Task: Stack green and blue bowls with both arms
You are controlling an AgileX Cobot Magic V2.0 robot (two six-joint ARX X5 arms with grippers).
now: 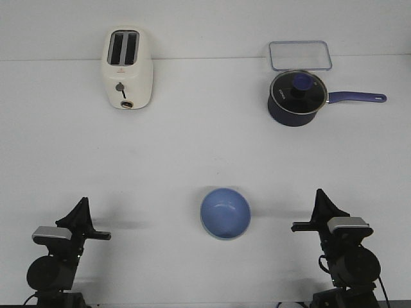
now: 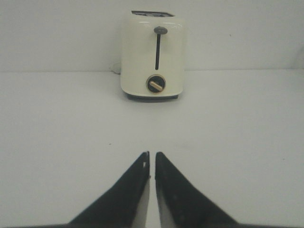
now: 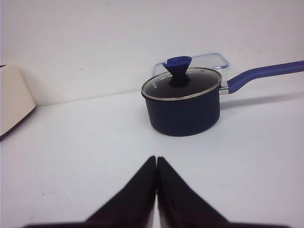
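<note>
Blue bowl (image 1: 225,213) on table (image 1: 192,147) between left gripper (image 2: 152,164) and right gripper (image 3: 156,164), both seemingly closed, empty.

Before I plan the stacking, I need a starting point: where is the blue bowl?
In the front view the blue bowl sits near the table's front edge, slightly right of centre, between the left gripper and right gripper, touching neither.

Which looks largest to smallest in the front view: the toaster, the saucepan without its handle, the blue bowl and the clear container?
1. toaster
2. clear container and saucepan body look too alike to rank
3. blue bowl, only slightly smaller; it sits nearer the camera, so its true rank is unsure.
</note>
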